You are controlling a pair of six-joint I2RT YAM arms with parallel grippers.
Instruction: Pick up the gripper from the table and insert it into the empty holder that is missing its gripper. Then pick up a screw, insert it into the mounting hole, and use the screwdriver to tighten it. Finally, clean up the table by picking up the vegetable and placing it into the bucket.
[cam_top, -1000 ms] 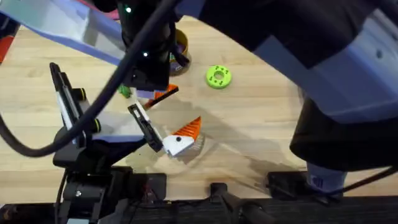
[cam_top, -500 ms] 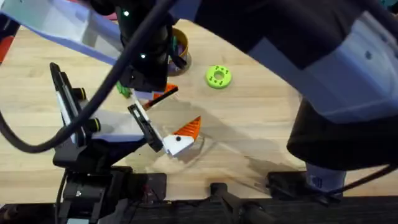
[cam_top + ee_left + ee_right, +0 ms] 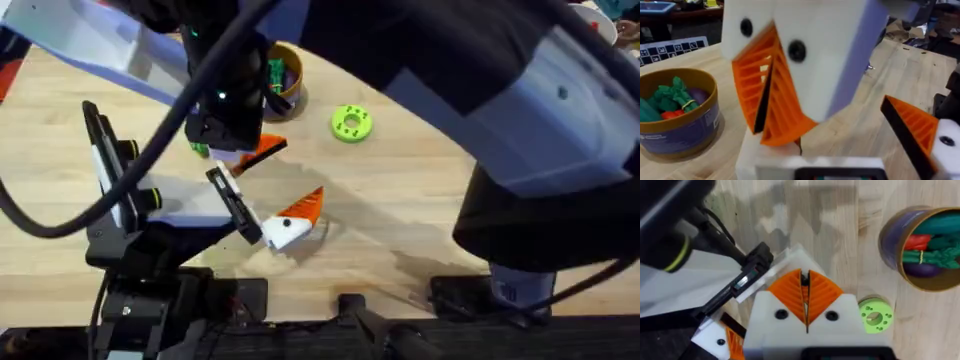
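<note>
1. Vegetable [image 3: 200, 148]: small green piece on the table, just beside the right arm's wrist, partly hidden. It is not yet in the bucket, so cleanup looks open.
2. Right gripper [image 3: 264, 150]: reaches across the middle. Over the last second it has drifted slightly down and left, uncovering more of the bucket. Probably repositioning, no task step finished.
3. Bucket [image 3: 289, 85]: stands behind the right gripper, unmoved, with toy items already inside.
4. Left gripper [image 3: 290, 226]: held above the table, in the same spot as before. Fingers wide apart.
5. Green disc [image 3: 351, 123]: right of the bucket, untouched.
6. Right wrist view adds what overhead hides: orange pads [image 3: 822, 292] pressed together, a small dark screw seen between their tips.
7. Left wrist view shows the right gripper from the side, close up, with the same closed seam.
8. Loose gripper and empty holder: cannot pick out.
</note>
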